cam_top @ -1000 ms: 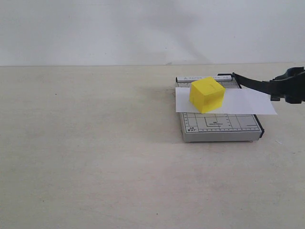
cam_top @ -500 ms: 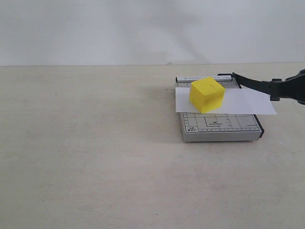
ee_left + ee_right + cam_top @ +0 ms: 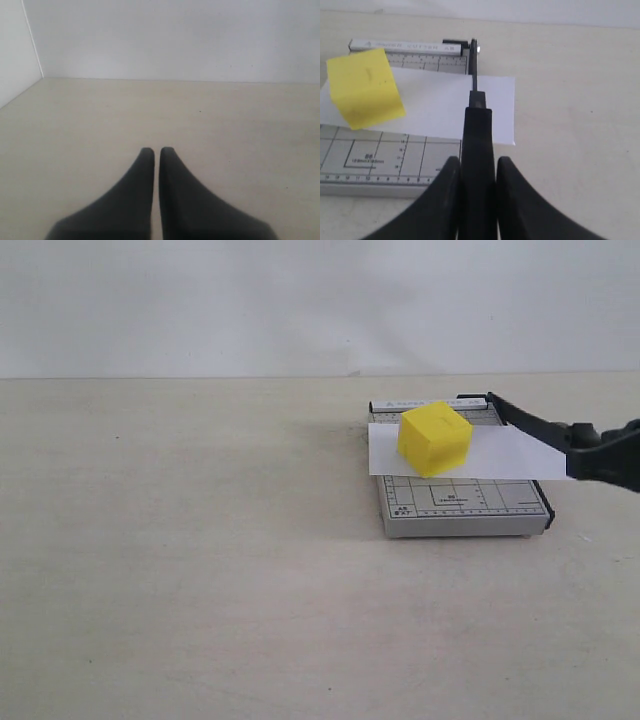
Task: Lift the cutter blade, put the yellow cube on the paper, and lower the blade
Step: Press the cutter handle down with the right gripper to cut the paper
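The yellow cube (image 3: 434,438) (image 3: 365,88) rests on the white paper (image 3: 510,452) (image 3: 440,107), which lies across the grey gridded trimmer (image 3: 465,510) (image 3: 380,160). The black cutter blade (image 3: 535,424) (image 3: 474,75) slopes up from its hinge at the trimmer's back. My right gripper (image 3: 605,450) (image 3: 478,167) is shut on the blade's thick handle (image 3: 478,135), holding it a little above the paper's right end. My left gripper (image 3: 156,152) shows only in its wrist view, shut on nothing, over bare table.
The beige table (image 3: 200,570) spreads left of and in front of the trimmer. A white wall (image 3: 300,300) stands behind it. In the left wrist view a table edge meets a side wall (image 3: 15,50).
My right gripper has moved down with the blade handle, so the blade slopes lower towards the paper. The cube and the paper have stayed put.
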`<act>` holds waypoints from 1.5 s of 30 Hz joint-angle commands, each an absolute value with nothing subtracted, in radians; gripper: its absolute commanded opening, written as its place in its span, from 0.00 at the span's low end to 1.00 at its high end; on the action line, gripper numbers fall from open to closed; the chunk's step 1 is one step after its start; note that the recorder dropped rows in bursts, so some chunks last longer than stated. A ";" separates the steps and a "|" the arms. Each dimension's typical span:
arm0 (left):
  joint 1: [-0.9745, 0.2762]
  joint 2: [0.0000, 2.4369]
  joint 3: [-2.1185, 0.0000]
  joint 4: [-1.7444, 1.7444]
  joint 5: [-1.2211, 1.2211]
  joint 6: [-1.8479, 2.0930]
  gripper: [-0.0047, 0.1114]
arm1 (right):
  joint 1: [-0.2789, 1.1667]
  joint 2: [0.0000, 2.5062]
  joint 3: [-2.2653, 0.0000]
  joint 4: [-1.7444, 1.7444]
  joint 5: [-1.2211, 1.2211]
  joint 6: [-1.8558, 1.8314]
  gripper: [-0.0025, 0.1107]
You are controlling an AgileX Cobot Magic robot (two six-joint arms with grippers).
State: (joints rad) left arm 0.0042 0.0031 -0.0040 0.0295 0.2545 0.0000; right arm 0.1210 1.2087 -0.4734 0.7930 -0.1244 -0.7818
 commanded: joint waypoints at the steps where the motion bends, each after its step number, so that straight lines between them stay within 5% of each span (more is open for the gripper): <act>1: -0.001 0.000 0.000 0.022 0.253 0.008 0.08 | 0.113 1.209 -0.393 0.794 -0.143 -0.801 0.02; 21: -0.001 0.000 0.000 0.022 0.253 0.008 0.08 | 0.113 1.268 -0.372 0.796 0.070 -0.820 0.02; 45: -0.001 0.000 0.000 0.025 0.284 0.008 0.08 | 0.113 1.412 -0.372 0.807 0.016 -0.765 0.02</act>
State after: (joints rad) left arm 0.0042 0.0031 -0.0040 0.0295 0.2805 0.0000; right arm 0.1202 1.3952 -0.3980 0.7990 -0.0571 -0.7781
